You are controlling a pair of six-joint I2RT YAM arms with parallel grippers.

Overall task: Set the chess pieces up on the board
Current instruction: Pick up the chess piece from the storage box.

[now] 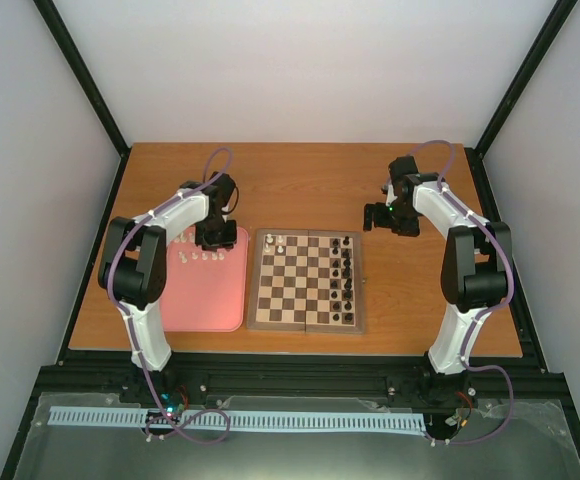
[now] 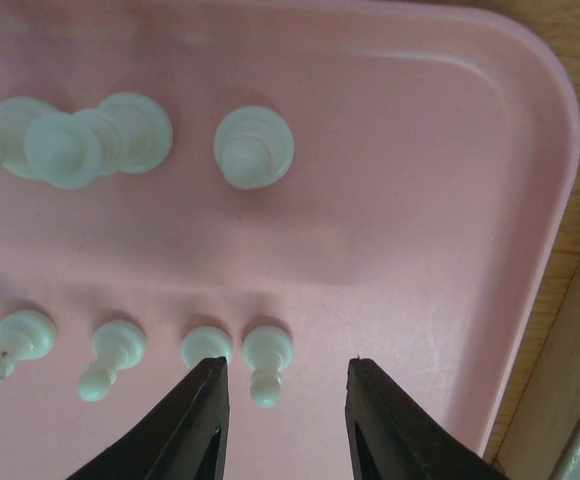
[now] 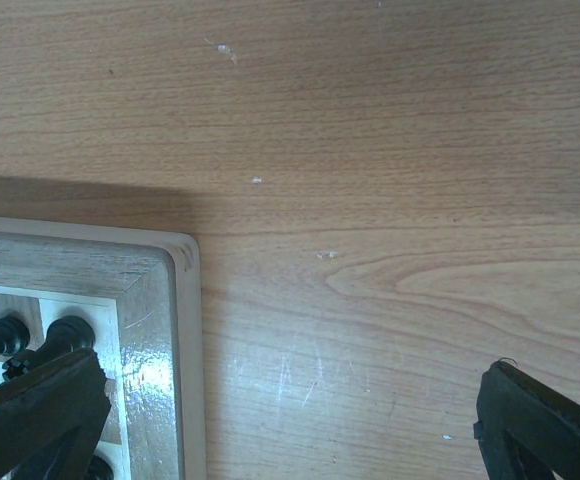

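Note:
Several small white chess pieces (image 2: 267, 362) stand in two rows on the pink tray (image 2: 420, 200); they also show in the top view (image 1: 202, 256). My left gripper (image 2: 285, 372) is open just above the tray, its fingers on either side of the row's right-most white pawn. The wooden chessboard (image 1: 306, 281) has a few white pieces (image 1: 276, 242) at its far left corner and black pieces (image 1: 347, 270) along its right side. My right gripper (image 1: 378, 216) is open and empty, hovering off the board's far right corner (image 3: 160, 270).
The pink tray (image 1: 206, 290) lies left of the board, its right rim close to the board's frame. Black pieces (image 3: 30, 345) stand by the board's corner in the right wrist view. Bare wooden table (image 3: 390, 200) lies beyond the board.

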